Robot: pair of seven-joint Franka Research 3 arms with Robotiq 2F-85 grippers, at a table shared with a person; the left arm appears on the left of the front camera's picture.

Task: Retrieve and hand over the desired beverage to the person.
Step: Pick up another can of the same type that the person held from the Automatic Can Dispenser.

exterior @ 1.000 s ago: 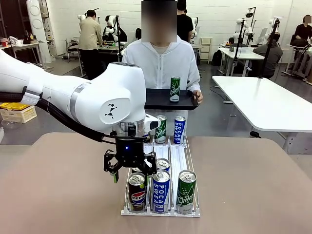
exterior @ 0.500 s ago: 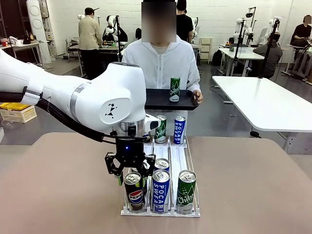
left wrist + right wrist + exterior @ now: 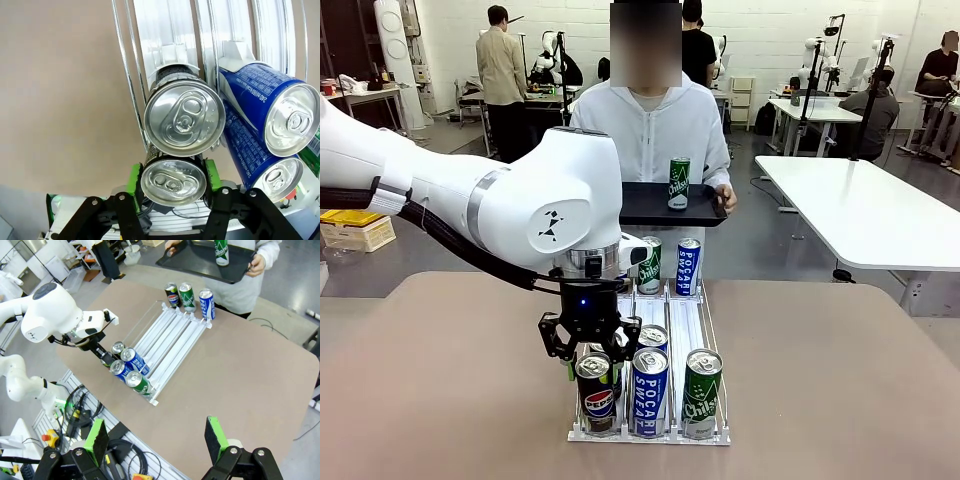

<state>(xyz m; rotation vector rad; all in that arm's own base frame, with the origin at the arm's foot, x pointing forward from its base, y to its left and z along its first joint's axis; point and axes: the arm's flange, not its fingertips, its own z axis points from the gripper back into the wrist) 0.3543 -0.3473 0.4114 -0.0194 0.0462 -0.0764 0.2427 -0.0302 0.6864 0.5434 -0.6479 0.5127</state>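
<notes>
1. Pinching the Pepsi can [image 3: 597, 391], the left fingers [image 3: 591, 357] were pressed against its sides just under the rim; in the left wrist view the green pads [image 3: 134, 178] sat either side of the can's silver top [image 3: 173, 181].
2. That can stood at the near end of the left lane of the wire rack [image 3: 705, 437], directly between the fingers. A second can [image 3: 184, 118] waited just beyond the fingertips in the same lane.
3. A Pocari Sweat can [image 3: 649, 391] stood just beside the fingers in the middle lane, and a green Chilsung can [image 3: 701, 392] stood one lane further out. Three more cans [image 3: 669, 265] waited at the rack's far end.
4. Well beyond the fingers, the person [image 3: 650, 130] in the white jacket held a dark tray [image 3: 655, 205] across the tabletop [image 3: 840, 370], with one green can [image 3: 678, 182] already standing on it.
5. Spread wide and gripping nothing, the right fingers [image 3: 157, 440] hung high above the near tabletop edge.
6. My reading was that the step in hand was lifting the gripped can out of its lane.
7. To do it well, the can should rise straight up until its base clears the rack wires, staying upright.
8. The neighbouring blue can sat close to one finger, so any sideways drift risked nudging it.
9. Only once clear should the can travel towards the tray.
</notes>
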